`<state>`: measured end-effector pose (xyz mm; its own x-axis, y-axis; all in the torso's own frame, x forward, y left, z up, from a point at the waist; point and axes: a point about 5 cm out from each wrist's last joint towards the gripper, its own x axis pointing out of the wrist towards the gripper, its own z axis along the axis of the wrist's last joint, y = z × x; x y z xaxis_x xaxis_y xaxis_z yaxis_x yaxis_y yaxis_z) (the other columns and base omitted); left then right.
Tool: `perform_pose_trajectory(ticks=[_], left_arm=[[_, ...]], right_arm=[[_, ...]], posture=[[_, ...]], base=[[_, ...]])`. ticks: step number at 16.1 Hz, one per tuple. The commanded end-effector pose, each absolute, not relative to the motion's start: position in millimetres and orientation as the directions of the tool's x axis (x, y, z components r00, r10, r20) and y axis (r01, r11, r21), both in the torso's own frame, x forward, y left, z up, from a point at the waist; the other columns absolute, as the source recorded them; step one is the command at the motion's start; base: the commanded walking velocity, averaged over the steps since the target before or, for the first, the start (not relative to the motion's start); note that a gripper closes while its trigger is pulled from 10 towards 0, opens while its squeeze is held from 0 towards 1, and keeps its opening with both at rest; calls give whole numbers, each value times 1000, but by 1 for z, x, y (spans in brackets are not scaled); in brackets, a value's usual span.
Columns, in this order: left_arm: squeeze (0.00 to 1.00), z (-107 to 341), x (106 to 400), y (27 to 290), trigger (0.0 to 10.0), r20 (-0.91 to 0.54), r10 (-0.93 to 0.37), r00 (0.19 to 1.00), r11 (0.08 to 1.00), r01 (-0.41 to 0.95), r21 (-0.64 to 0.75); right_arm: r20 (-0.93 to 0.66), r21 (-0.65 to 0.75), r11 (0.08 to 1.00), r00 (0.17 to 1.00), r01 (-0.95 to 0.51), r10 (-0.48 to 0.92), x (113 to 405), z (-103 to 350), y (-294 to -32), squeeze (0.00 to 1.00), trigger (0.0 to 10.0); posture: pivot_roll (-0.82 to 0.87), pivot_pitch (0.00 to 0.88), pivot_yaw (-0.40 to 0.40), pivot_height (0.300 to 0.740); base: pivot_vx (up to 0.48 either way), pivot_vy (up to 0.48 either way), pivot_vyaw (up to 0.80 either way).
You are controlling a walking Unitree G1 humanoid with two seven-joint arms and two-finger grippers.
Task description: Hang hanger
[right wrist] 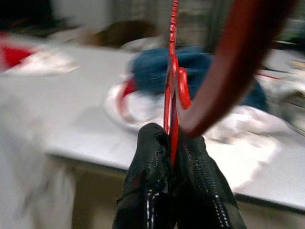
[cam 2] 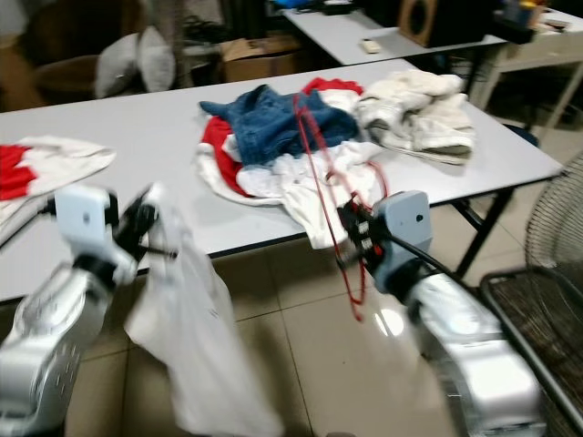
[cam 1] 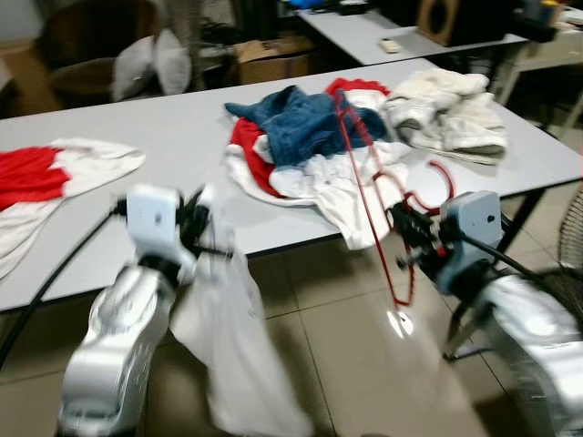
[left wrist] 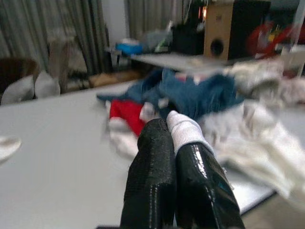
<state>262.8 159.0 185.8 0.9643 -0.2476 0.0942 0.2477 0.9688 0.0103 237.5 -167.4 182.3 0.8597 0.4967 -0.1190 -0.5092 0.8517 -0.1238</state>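
R gripper [right wrist: 169, 143] pinching red hanger [cam 1: 369, 196] wire, jaws shut | L gripper [left wrist: 174, 138] clamping white garment [cam 1: 232, 346] | hanger likely light, stiff, thin, slippery; gripping nr hook.

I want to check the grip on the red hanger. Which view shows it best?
The right wrist view: the right gripper has its fingers pinched on the red hanger. The eye views show its whole outline over the table edge, blurred.

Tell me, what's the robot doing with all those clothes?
The robot stands at a grey table piled with clothes. Its right tool is shut on a red hanger, held up in front of the table's edge. Its left tool pinches a white garment that dangles toward the floor. Nothing is on the hanger yet.
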Motion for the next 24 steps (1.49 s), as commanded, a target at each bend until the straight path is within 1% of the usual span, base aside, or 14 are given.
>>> perform_pose_trajectory(ticks=[1,3,6,7,8,10,11,13,16,20,22,24], left_arm=[[0,192,268,161,10000,105,-238,966,971,239,1],[0,201,281,157,10000,132,-258,957,965,263,-18],[0,217,308,162,10000,152,-230,961,972,234,-9],[0,223,314,164,10000,161,-210,964,977,214,-10],[0,237,332,172,10000,174,-151,973,988,153,1],[0,246,343,177,10000,187,-135,973,991,133,25],[0,254,350,177,10000,205,-157,966,987,150,51],[0,260,355,177,10000,218,-173,961,984,161,74],[0,271,364,178,10000,254,-190,948,981,175,79],[0,276,369,172,10000,274,-235,933,972,221,82],[0,279,372,160,10000,279,-300,912,954,286,91],[0,280,376,155,10000,276,-320,906,947,301,110]], right_arm=[[-118,-109,804,810,-585,574,232,187,-166,0,10000],[-159,-124,733,742,-669,651,228,191,-172,0,10000],[-210,-169,663,684,-730,699,228,200,-183,0,10000],[-208,-177,656,679,-734,704,229,204,-184,0,10000],[-200,-210,638,672,-741,714,231,214,-187,0,10000],[-197,-259,626,675,-735,711,233,219,-188,0,10000],[-201,-262,621,671,-739,713,233,220,-188,0,10000],[-205,-265,614,666,-743,717,232,220,-188,0,10000],[-218,-238,593,637,-770,740,230,218,-186,0,10000],[-237,-221,554,595,-803,768,228,217,-182,0,10000],[-245,-202,501,538,-842,807,223,218,-180,0,10000],[-255,-187,462,497,-867,830,220,220,-180,0,10000]], posture=[[-166,0,79,740],[-166,0,79,740],[-183,0,89,740],[-183,0,89,740],[-181,0,87,740],[-184,0,90,740],[-185,0,91,740],[-182,0,93,740],[-177,0,96,740],[-178,0,95,740],[-178,0,95,740],[-176,0,92,740]], base=[[0,0,0],[264,0,0],[290,0,0],[300,0,0],[304,0,0],[309,0,0],[319,0,800],[328,0,800],[335,0,0],[337,0,0],[339,0,0],[336,0,0]])
